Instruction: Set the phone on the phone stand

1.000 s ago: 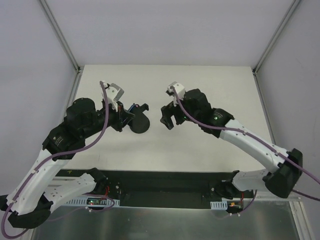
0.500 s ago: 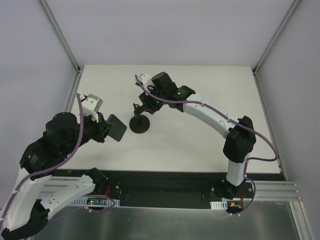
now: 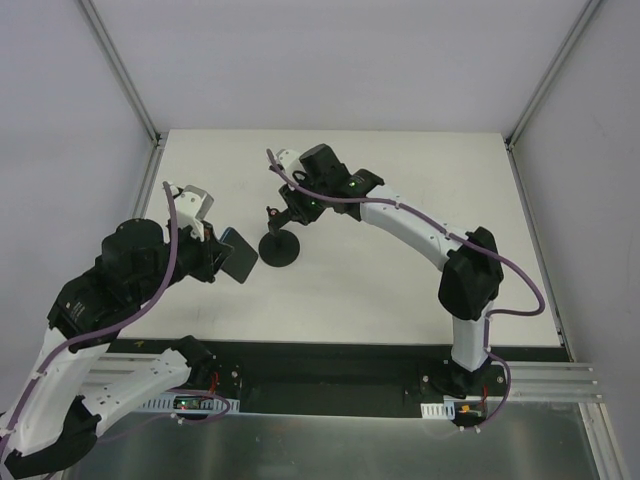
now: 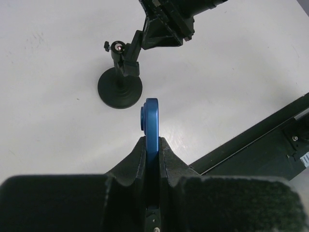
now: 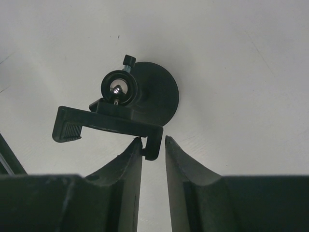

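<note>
The phone (image 3: pixel 240 258) is upright and edge-on between the fingers of my left gripper (image 3: pixel 224 254), a little left of the phone stand (image 3: pixel 279 247). In the left wrist view its blue edge (image 4: pixel 151 121) sticks up out of the shut left gripper (image 4: pixel 152 140), with the stand (image 4: pixel 119 89) beyond it. My right gripper (image 3: pixel 289 213) is over the top of the stand. In the right wrist view the hooked end of the clamp bracket (image 5: pixel 108 123) sits between the tips of the right gripper (image 5: pixel 153 140). The jaws stand narrowly apart; the left fingertip touches the hook and a small gap shows on the right. The round base (image 5: pixel 161 94) lies below.
The white table (image 3: pixel 400 180) is bounded by grey walls at the back and sides. A black rail (image 3: pixel 330 365) runs along the near edge, seen also as the rail (image 4: pixel 260 140) in the left wrist view. The right arm's elbow (image 3: pixel 470 280) stands right of centre.
The right arm swung left onto the top of the stand and its jaws narrowed around the bracket end. The left arm drew the phone back to the left, off the stand.
</note>
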You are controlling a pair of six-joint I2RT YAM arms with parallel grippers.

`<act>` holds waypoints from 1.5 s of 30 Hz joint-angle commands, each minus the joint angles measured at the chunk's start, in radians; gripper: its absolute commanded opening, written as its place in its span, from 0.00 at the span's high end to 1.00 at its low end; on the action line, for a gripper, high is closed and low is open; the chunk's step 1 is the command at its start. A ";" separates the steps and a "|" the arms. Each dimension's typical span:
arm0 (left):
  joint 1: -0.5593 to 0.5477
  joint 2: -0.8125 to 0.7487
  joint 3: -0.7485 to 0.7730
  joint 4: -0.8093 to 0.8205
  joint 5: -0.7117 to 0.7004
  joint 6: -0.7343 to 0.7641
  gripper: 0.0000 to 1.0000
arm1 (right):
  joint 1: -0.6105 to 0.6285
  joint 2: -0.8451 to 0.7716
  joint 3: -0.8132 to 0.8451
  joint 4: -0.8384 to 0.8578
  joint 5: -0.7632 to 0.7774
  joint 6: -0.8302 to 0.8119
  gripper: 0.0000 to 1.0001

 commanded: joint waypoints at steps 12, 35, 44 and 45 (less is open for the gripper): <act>0.026 0.206 -0.042 0.428 0.395 0.172 1.00 | -0.029 -0.025 0.003 0.023 -0.131 -0.066 0.99; 0.267 0.711 0.137 0.401 0.926 0.712 1.00 | -0.112 -0.076 -0.060 0.015 -0.443 -0.135 0.99; 0.272 0.762 0.166 0.314 0.808 0.767 1.00 | -0.115 -0.082 -0.057 0.005 -0.457 -0.178 0.99; 0.275 0.766 0.165 0.306 0.802 0.776 1.00 | -0.115 -0.085 -0.059 0.009 -0.458 -0.178 0.99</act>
